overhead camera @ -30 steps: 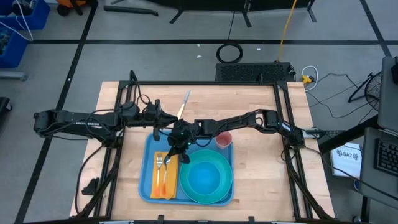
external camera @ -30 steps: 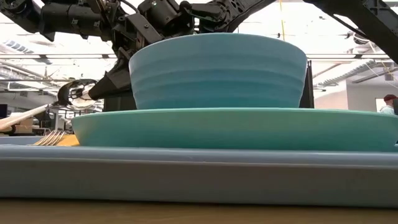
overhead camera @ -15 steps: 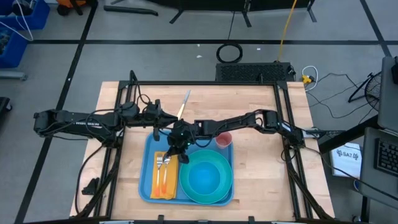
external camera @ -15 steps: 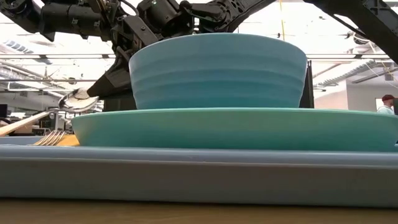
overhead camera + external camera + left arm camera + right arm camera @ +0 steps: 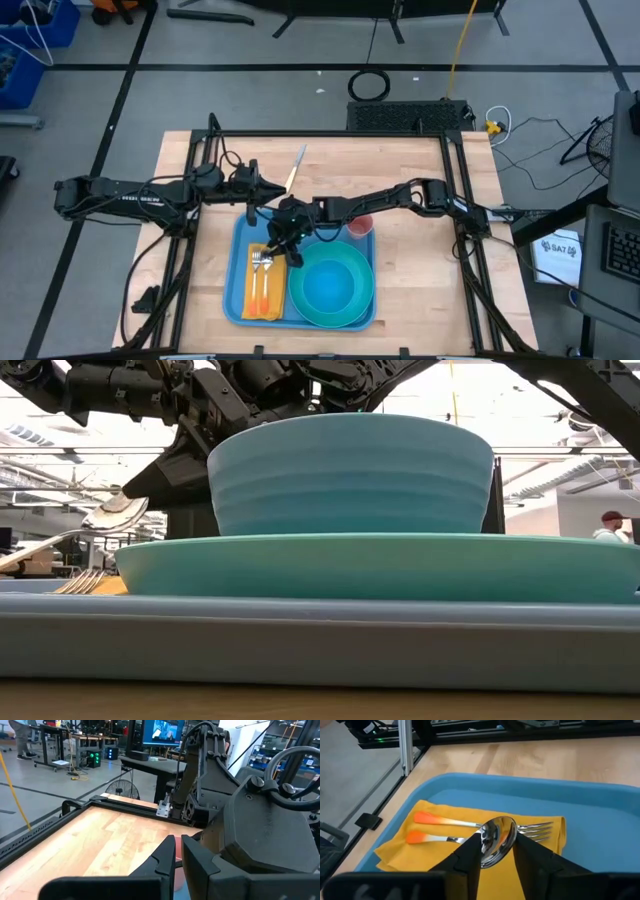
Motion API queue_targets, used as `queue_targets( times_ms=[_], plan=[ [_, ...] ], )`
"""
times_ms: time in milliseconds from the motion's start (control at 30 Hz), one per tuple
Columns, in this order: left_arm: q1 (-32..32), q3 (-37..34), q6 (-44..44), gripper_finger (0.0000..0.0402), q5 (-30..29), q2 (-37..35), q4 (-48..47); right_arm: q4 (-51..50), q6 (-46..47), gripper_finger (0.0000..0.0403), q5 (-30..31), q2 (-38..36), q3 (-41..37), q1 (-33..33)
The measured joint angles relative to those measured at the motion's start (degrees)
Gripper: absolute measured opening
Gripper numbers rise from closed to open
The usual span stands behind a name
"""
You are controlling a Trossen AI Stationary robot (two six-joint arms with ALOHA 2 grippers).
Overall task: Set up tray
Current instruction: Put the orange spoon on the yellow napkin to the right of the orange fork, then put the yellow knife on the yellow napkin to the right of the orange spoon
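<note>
Fingers on the right gripper [image 5: 496, 851] sit either side of a shiny metal spoon [image 5: 495, 840] over the yellow napkin [image 5: 445, 851], loosening, so I'd guess it's being laid beside the orange-handled fork [image 5: 440, 822]. Left gripper [image 5: 178, 851] waits pinched shut, holding nothing, upper left of the tray [image 5: 238, 300]. That smooth sky-blue tray sits lower centre of the wooden table [image 5: 420, 260], carrying a ribbed bowl [image 5: 350, 472] on a teal plate [image 5: 380, 565].

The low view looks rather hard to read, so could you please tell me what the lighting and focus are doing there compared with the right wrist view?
Low view: bright backlight behind turns the arms into dark silhouettes; the bowl and tray sit so close that they fill the picture and look soft. Right wrist view: even light, the spoon and fork on the napkin are sharp, with reflections in the spoon.
</note>
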Motion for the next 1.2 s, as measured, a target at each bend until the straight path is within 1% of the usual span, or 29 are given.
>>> queue_targets(
  times_ms=[233, 367, 467, 567, 767, 833, 900, 967, 1100, 1200],
  plan=[
    [0.0, 0.0, -0.2, 0.0033, 0.0, 0.0, 0.0, 1.3, 0.2, 0.0116, 0.1, 0.0, 0.0, -0.2],
    [0.0, 0.0, -0.2, 0.0033, 0.0, 0.0, -0.1, 1.3, 0.1, 0.0130, 0.2, 0.0, 0.0, -0.4],
    [0.0, 0.0, -0.2, 0.0033, 0.0, 0.0, -0.1, 1.3, 0.1, 0.0141, 1.8, 0.0, 0.0, -0.6],
    [0.0, 0.0, -0.2, 0.0033, 0.0, 0.0, -0.1, 1.3, 0.4, 0.0148, 1.6, 0.0, 0.0, -1.2],
    [0.0, 0.0, 0.0, 0.0033, 0.0, 0.0, -0.2, 1.2, 0.3, 0.0153, 1.6, 0.0, 0.0, -1.7],
    [0.0, 0.0, 0.0, 0.0033, -0.1, 0.0, -0.2, -0.2, 0.1, 0.0153, 1.6, -0.5, 0.0, -2.1],
    [0.0, 0.0, -0.4, 0.0033, -0.3, 0.0, -0.2, -3.7, -0.8, 0.0153, 1.5, -2.1, -0.1, -2.8],
    [0.0, 0.0, -3.5, 0.0033, -3.1, 0.0, -1.3, -7.9, -2.6, 0.0153, 1.6, -4.5, 0.0, -3.8],
    [0.8, 0.0, -11.8, 0.0033, -13.0, 0.3, -7.7, -18.9, -5.2, 0.0153, 1.7, -10.9, 0.0, -5.9],
    [2.0, 0.0, -14.4, 0.0033, -14.6, 1.6, -12.0, -24.6, -7.2, 0.0153, 1.8, -16.6, -2.0, -7.1]
  ],
)
